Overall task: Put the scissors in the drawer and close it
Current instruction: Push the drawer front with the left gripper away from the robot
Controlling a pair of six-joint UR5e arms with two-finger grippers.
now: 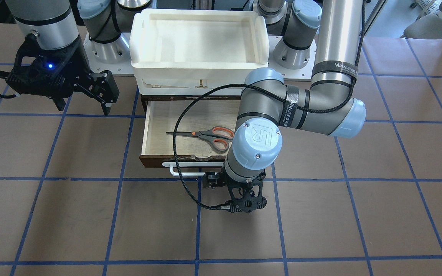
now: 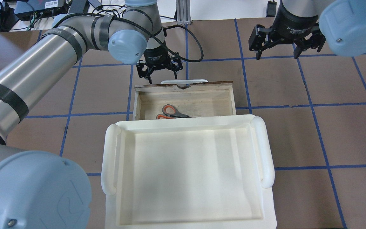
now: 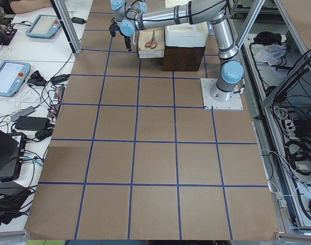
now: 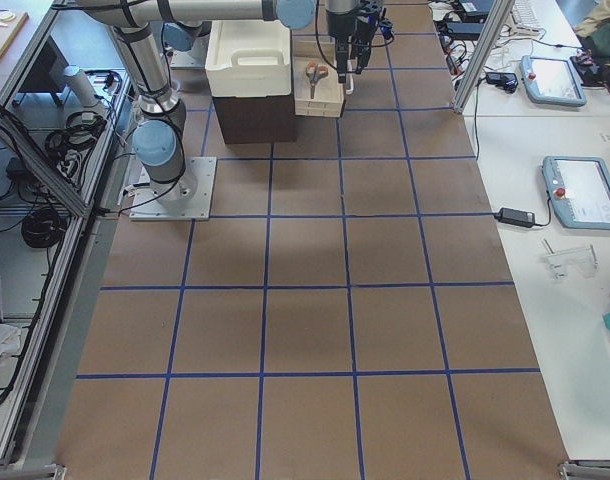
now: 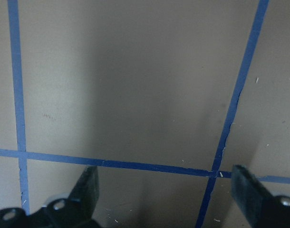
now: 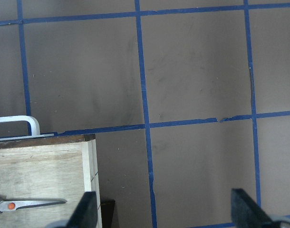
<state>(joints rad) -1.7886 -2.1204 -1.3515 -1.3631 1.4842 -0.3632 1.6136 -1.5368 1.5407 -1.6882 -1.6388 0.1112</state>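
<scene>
The scissors (image 1: 205, 136) with orange-red inner loops lie flat inside the open drawer (image 1: 147, 130), blades pointing toward the robot's right. They also show in the overhead view (image 2: 170, 112), partly hidden under the tray's edge, and their blade tip shows in the right wrist view (image 6: 31, 204). My left gripper (image 1: 240, 193) hangs open and empty just beyond the drawer's white bar handle (image 1: 184, 173), its fingers (image 5: 85, 190) wide apart over bare table. My right gripper (image 2: 276, 52) is open and empty, off to the drawer's right side, above the table.
A large white plastic tray (image 2: 108, 159) sits on top of the dark cabinet, above the drawer's back part. The brown table has a blue tape grid (image 1: 198, 230). The left arm's black cable (image 1: 178, 126) loops over the drawer.
</scene>
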